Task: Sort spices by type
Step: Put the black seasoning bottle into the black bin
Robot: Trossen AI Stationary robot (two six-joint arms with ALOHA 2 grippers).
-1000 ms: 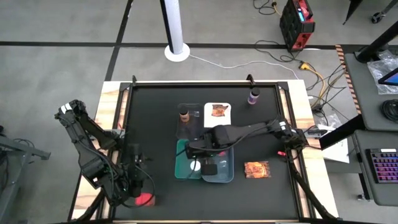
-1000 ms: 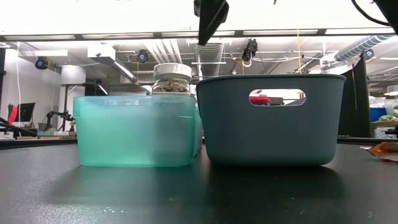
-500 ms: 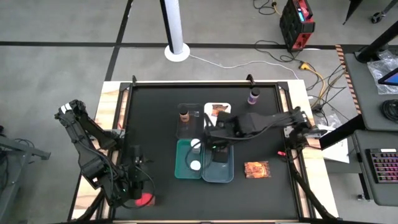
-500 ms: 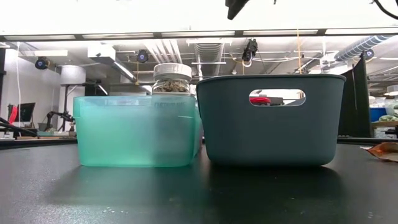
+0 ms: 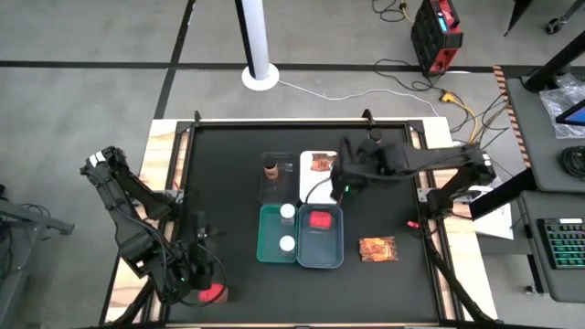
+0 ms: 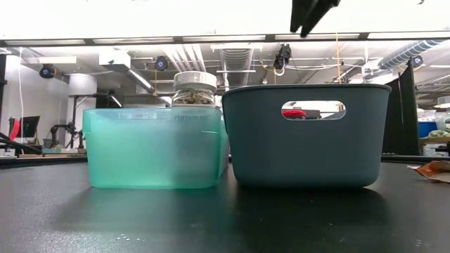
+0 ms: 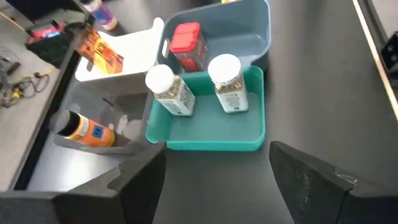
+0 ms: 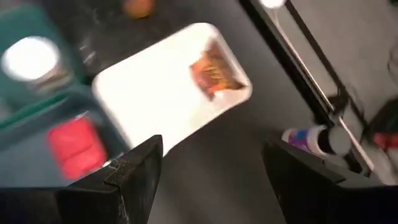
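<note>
My right gripper (image 5: 344, 178) (image 8: 211, 186) is open and empty, high above the white tray (image 5: 320, 174), which holds an orange-red packet (image 8: 214, 65). The grey-blue tray (image 5: 335, 256) has a red box (image 5: 319, 219) lying in it. Two white-capped jars (image 5: 288, 213) (image 5: 286, 243) stand in the teal tray (image 5: 265, 239). A brown-capped bottle (image 7: 81, 127) lies in the clear tray (image 5: 265, 192). The purple bottle (image 8: 314, 138) stands near the far right edge. A second packet (image 5: 377, 249) lies on the table. Another red box (image 5: 213, 292) sits by my open left gripper (image 7: 214, 186) at the near left corner.
The four trays are bunched in the middle of the black table (image 5: 228, 183). In the low view the teal tray (image 6: 151, 147) and grey-blue tray (image 6: 306, 137) stand side by side, with my right gripper's fingers (image 6: 309, 14) well above them. Clamps and cables sit at the far edge.
My right gripper has drawn back from above the teal and grey-blue trays toward the table's far right, passing over the white tray. The red box in the grey-blue tray, covered by the gripper before, now shows.
</note>
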